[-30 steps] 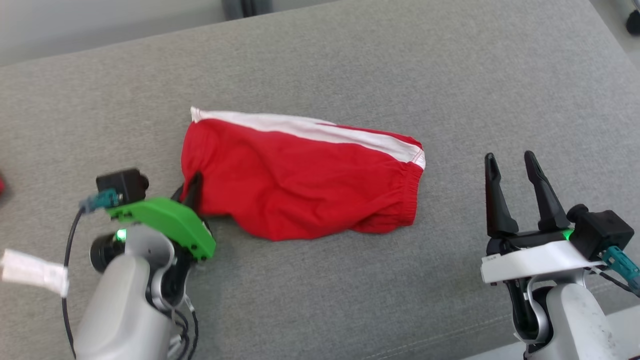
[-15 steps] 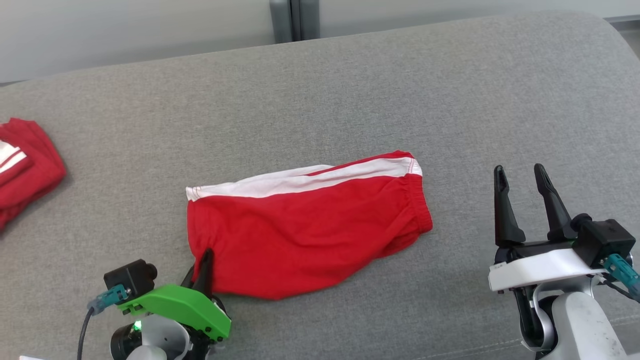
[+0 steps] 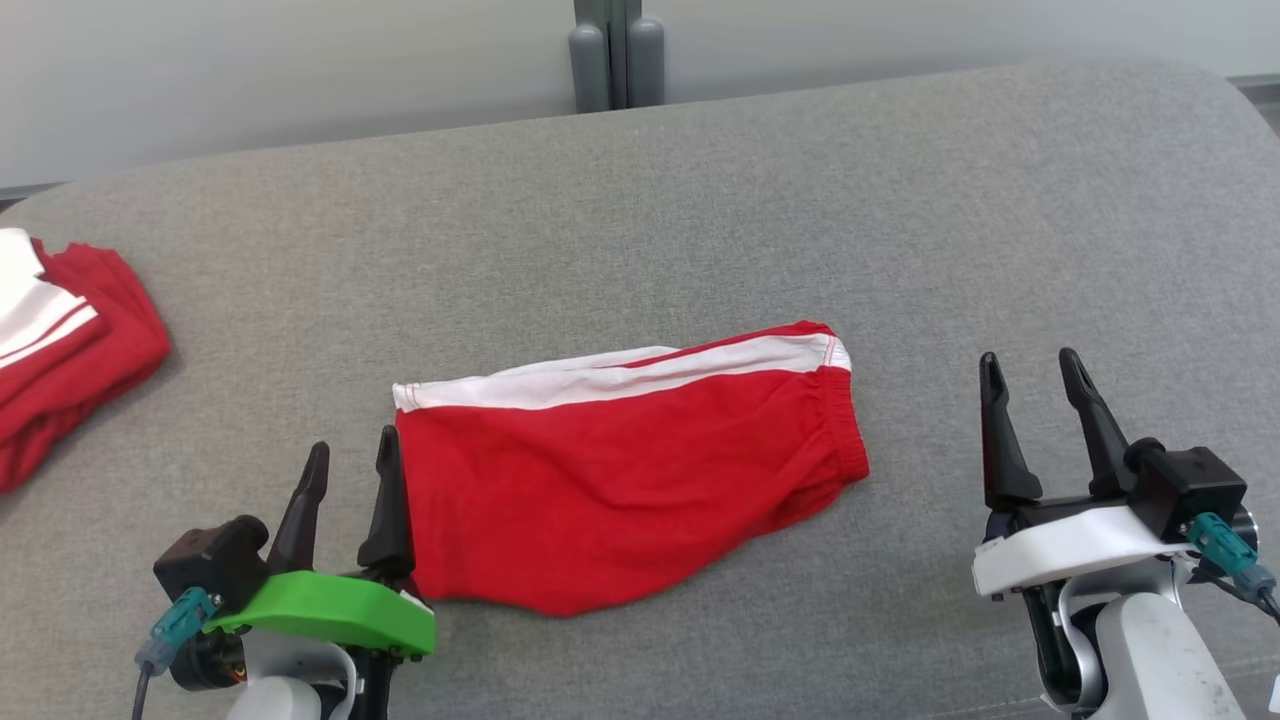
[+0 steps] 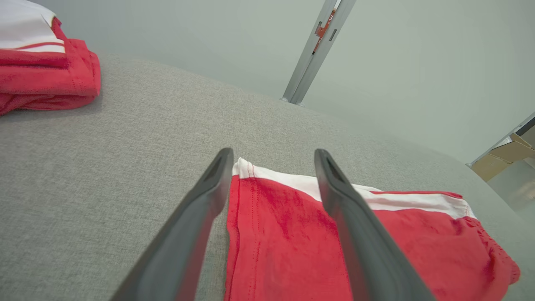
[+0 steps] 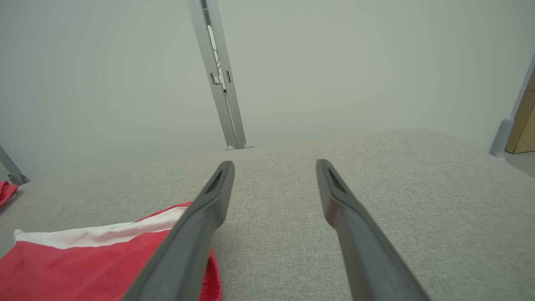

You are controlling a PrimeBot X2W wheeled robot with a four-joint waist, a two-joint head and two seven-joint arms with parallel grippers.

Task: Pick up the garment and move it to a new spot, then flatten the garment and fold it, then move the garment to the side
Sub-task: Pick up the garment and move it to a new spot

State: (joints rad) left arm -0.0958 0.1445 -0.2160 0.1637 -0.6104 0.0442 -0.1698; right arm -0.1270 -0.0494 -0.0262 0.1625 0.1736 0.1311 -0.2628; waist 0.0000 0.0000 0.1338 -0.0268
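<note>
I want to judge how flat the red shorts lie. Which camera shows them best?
The head view: the red shorts show whole, from above. The left wrist view cuts off their near part and looks along them at a low angle. The right wrist view catches just their striped far edge, low left.

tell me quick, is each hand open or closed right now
left hand: open, holding nothing, at the edge of the red shorts
right hand: open, holding nothing
</note>
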